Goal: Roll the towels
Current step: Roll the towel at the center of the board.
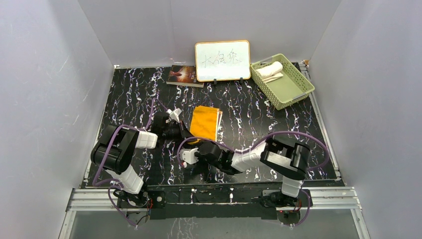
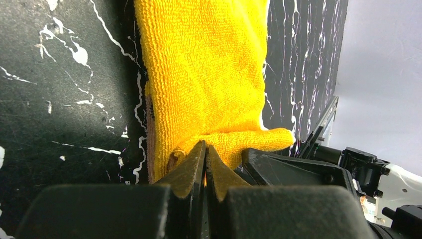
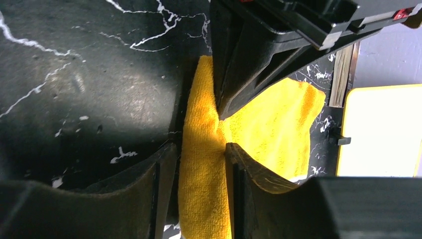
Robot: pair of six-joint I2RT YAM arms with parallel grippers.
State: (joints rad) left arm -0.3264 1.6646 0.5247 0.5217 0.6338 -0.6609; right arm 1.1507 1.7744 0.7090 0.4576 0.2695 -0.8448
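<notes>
The orange-yellow towel lies flat in the middle of the black marbled table, its near edge folded over into a thick roll. My left gripper is shut on the towel's near left corner, with a sliver of cloth between its tips. My right gripper straddles the rolled near edge. Its right finger touches the cloth and a thin gap shows at the left finger. The two grippers meet at that edge. The cream-white towel sits rolled in the green basket.
The green basket stands at the back right. A white board with an orange frame leans at the back centre, with a dark book to its left. Grey walls close in three sides.
</notes>
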